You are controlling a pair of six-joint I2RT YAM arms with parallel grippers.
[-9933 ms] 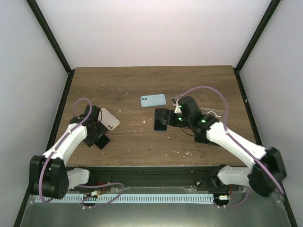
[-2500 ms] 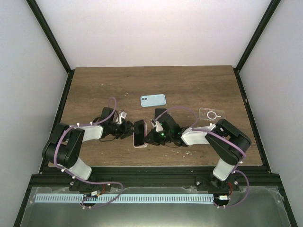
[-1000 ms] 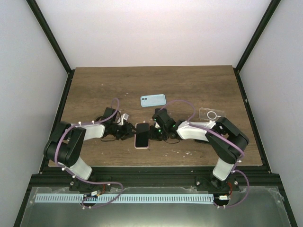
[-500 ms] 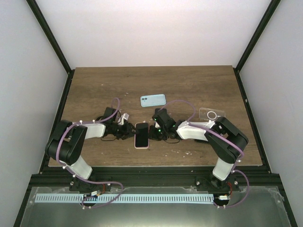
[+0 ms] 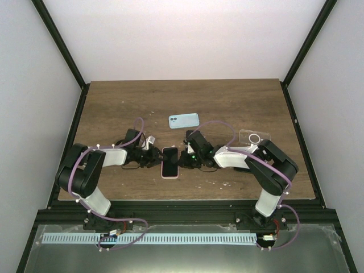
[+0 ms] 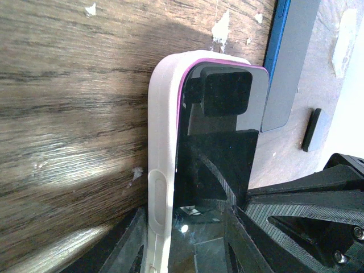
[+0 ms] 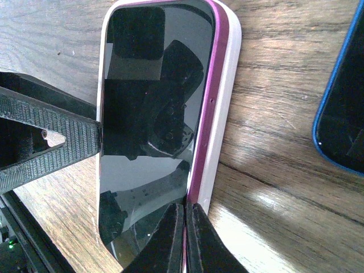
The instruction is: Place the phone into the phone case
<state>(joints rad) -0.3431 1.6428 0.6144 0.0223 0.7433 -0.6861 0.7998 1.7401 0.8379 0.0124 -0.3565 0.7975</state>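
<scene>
A phone with a black screen (image 5: 169,161) lies face up in a white case with a pink rim (image 7: 224,96) at the table's middle. My left gripper (image 5: 152,160) is open at its left edge. In the left wrist view (image 6: 187,250) one finger lies beside the white case wall (image 6: 162,170) and the other over the screen (image 6: 219,165). My right gripper (image 5: 185,159) is shut, with its tips (image 7: 185,213) pressed together on the pink rim at the phone's right edge. The left gripper's finger (image 7: 57,136) touches the phone's left edge.
A blue-rimmed phone (image 5: 183,120) lies just behind the cased phone and also shows in the wrist views (image 6: 284,62) (image 7: 341,114). A clear case with a ring (image 5: 253,138) lies at the right, near my right arm. Black frame rails border the table.
</scene>
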